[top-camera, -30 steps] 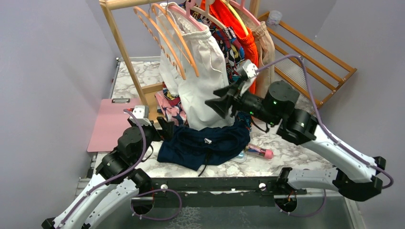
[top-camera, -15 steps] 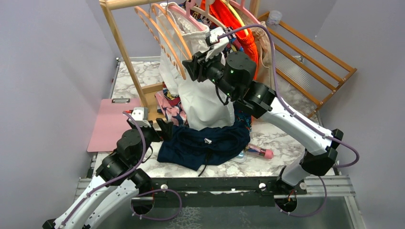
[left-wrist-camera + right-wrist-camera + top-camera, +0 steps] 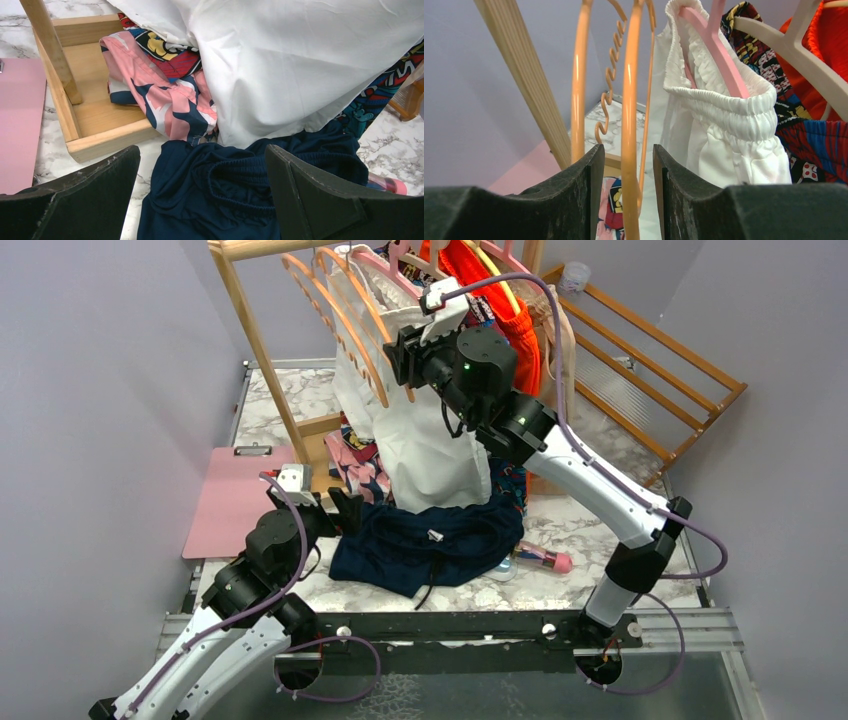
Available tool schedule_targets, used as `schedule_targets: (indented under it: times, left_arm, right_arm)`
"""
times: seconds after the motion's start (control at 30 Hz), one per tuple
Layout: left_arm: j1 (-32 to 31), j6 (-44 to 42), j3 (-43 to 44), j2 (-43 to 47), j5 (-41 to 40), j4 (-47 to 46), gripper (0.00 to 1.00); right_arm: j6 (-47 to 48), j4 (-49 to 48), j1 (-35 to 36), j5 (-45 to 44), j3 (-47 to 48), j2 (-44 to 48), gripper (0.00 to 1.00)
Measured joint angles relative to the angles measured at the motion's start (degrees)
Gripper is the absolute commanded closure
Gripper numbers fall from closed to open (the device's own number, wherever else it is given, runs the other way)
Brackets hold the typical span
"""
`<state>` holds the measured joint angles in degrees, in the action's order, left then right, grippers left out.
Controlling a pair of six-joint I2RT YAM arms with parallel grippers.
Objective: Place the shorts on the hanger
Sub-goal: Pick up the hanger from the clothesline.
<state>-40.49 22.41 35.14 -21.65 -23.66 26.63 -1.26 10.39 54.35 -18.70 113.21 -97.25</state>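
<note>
- Jaws of the left gripper (image 3: 202, 150) gape wide, holding nothing, well above the table at the left edge of the navy shorts (image 3: 230, 200).
- Right gripper (image 3: 628, 150) straddles the orange hanger (image 3: 630, 90), narrowed but with a thin gap on either side, not clamped.
- Shorts lie crumpled on the marble table (image 3: 600, 560), below the hanging white shorts (image 3: 425, 430).
- Hanger hangs from the wooden rack (image 3: 250, 330), beside its twin (image 3: 578, 75).
</note>
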Motion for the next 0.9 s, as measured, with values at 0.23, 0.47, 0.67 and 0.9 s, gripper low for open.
schedule_targets:
  times: [0.23, 0.47, 0.67, 0.9]
  left_arm:
    - [0.00, -0.11, 0.00, 0.00, 0.00, 0.00, 0.04]
    - [0.00, -0.26, 0.00, -0.04, 0.02, 0.00, 0.04]
    - [0.00, -0.42, 0.00, -0.72, 0.02, -0.02, 0.04]
    - [0.00, -0.46, 0.00, -0.90, 0.02, -0.02, 0.04]
  right_arm:
    - [-0.26, 0.42, -0.98, 0.20, 0.00, -1.64, 0.58]
    - [-0.46, 0.37, -1.60, 0.61, 1.09, -2.29, 0.58]
    - [-0.72, 0.81, -1.97, 1.42, 2.54, -4.37, 0.60]
    - [-0.87, 1.77, -2.32, 1.92, 4.09, -6.82, 0.66]
